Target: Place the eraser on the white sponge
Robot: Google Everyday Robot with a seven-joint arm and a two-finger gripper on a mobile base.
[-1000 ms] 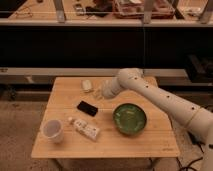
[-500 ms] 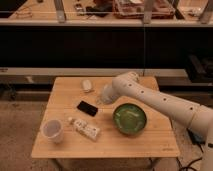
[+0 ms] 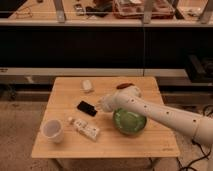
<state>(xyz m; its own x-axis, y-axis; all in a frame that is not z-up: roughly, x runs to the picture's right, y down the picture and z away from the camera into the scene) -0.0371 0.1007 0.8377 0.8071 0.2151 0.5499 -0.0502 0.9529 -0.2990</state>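
gripper [image 3: 102, 105]: low over the middle of the table [image 3: 65, 150], just right of the eraser [image 3: 87, 108] (whether it is apart or together, cannot tell)
eraser: flat on the wood, apart from the white sponge [image 3: 87, 85]
white sponge: near the far edge, beyond the eraser
green bowl [image 3: 129, 121]: right of the gripper, under the arm
cup [image 3: 52, 130]: upright, front left
tube [image 3: 85, 128]: lying between cup and green bowl

Wooden table [image 3: 160, 145] carries green bowl [image 3: 129, 122]. Picture-left of bowl: eraser [image 3: 87, 108], white tube [image 3: 85, 129], cup [image 3: 52, 130] farthest. White sponge [image 3: 87, 86] behind-left. Gripper [image 3: 102, 105] between bowl and eraser.
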